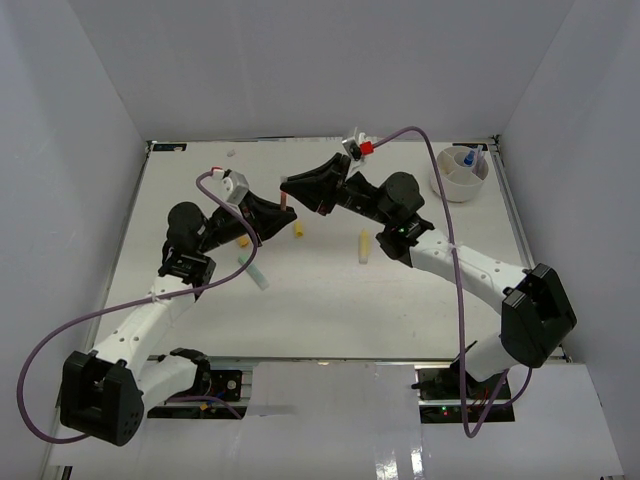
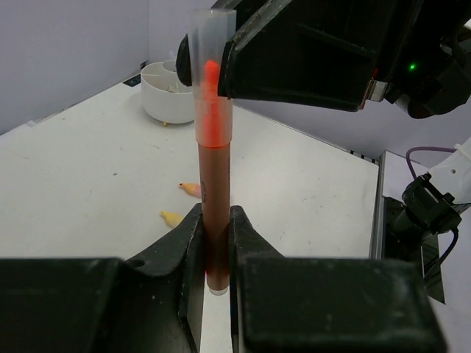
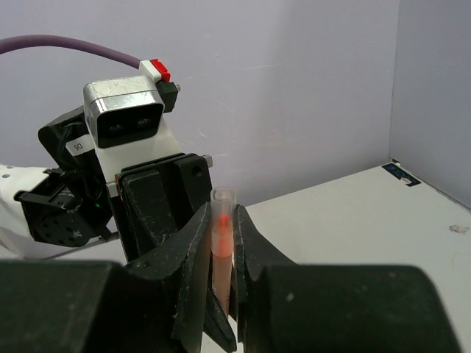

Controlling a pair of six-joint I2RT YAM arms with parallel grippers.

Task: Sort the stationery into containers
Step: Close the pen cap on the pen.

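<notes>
Both grippers meet above the table from overhead, left gripper (image 1: pixel 277 208) and right gripper (image 1: pixel 292 186) clamping one orange highlighter (image 1: pixel 285 202). Left wrist: barrel pinched low. Right wrist: clear cap pinched; light, stiff, slippery, so you should grip the barrel

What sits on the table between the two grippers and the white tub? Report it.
Only a yellow highlighter and a pink one lie there, below the direct line to the white tub; otherwise bare table, per the top view.

One orange highlighter (image 2: pixel 214 184) is clamped between the two grippers, left (image 1: pixel 278 210) and right (image 1: pixel 291 188). Below them on the table lie two yellow pieces (image 1: pixel 297 231), one pink piece and one pale pen (image 1: pixel 255 270). One white tub (image 1: pixel 458 178) stands well off to the right gripper's side.
</notes>
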